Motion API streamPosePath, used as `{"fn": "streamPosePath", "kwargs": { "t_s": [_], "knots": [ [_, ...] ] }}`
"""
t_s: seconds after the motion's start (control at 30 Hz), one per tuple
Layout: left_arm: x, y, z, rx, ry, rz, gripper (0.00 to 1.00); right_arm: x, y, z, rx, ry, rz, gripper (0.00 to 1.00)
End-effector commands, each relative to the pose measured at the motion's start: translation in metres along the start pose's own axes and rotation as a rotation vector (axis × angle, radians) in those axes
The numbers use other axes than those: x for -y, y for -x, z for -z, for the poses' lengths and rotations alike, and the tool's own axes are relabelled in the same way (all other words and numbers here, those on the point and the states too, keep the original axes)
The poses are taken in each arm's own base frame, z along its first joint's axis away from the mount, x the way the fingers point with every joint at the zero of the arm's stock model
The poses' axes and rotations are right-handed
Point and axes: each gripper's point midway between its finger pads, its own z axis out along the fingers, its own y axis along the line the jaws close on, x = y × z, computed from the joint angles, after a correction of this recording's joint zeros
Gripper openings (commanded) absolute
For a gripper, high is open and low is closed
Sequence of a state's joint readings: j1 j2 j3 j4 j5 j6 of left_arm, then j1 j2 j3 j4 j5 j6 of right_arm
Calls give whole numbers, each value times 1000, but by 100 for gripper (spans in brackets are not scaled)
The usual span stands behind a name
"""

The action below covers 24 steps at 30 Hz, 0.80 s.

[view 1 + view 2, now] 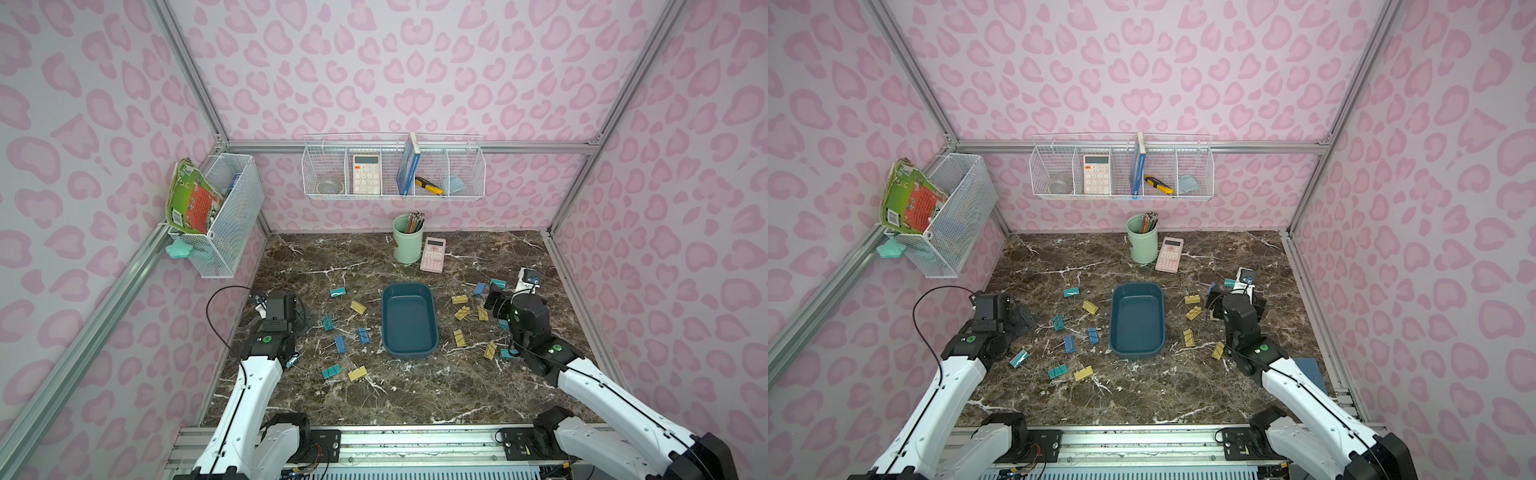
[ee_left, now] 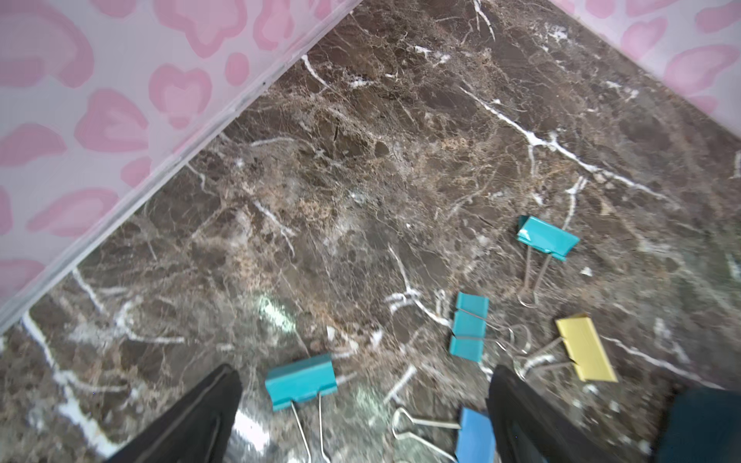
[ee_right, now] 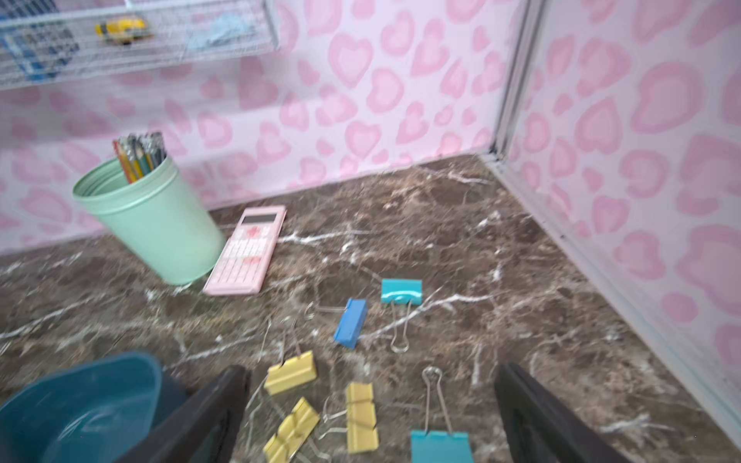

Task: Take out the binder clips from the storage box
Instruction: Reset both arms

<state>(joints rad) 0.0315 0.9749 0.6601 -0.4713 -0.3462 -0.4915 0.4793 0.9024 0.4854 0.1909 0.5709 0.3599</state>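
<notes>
The storage box [image 1: 409, 320] [image 1: 1137, 320], a dark teal tray, sits mid-table and looks empty in both top views. Binder clips lie scattered on the marble on both sides of it, such as a yellow one [image 1: 358, 307] and a blue one [image 1: 340, 344]. My left gripper [image 2: 365, 373] [image 1: 302, 319] hangs open left of the box, over a teal clip [image 2: 300, 381] lying flat between its fingers. My right gripper [image 3: 373, 372] [image 1: 493, 300] hangs open right of the box above yellow clips [image 3: 362, 417] and a teal clip [image 3: 441, 445]. Neither gripper holds anything.
A mint pencil cup [image 1: 408, 243] and a pink calculator [image 1: 433, 254] stand behind the box. White wire baskets hang on the back wall [image 1: 392, 170] and the left wall [image 1: 224, 216]. A flat slate-blue piece [image 1: 1308, 370] lies by the right wall.
</notes>
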Motion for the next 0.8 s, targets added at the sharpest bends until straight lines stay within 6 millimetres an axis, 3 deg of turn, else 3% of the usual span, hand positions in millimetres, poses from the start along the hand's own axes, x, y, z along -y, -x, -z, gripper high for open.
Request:
{"fn": "streamPosePath", "kwargs": {
  "t_s": [0.0,0.1,0.23,0.47,0.67,0.77],
  "knots": [
    [12,34,-18,178,-2,-98,99,23,17,4,186,-41,50,99],
    [19,30,-40,186,-2,-119,99,62,0,3,241,-116,6,99],
    [31,37,-62,259,-31,-125,99,87,-19,-1,257,-145,-8,99],
    [64,46,-85,338,-168,-202,99,86,-36,-27,222,-139,104,99],
    [70,39,-106,351,-259,-210,99,75,-38,-58,192,-93,192,99],
    [72,35,-106,351,-294,-214,100,75,-50,-58,209,-34,193,99]
  ]
}}
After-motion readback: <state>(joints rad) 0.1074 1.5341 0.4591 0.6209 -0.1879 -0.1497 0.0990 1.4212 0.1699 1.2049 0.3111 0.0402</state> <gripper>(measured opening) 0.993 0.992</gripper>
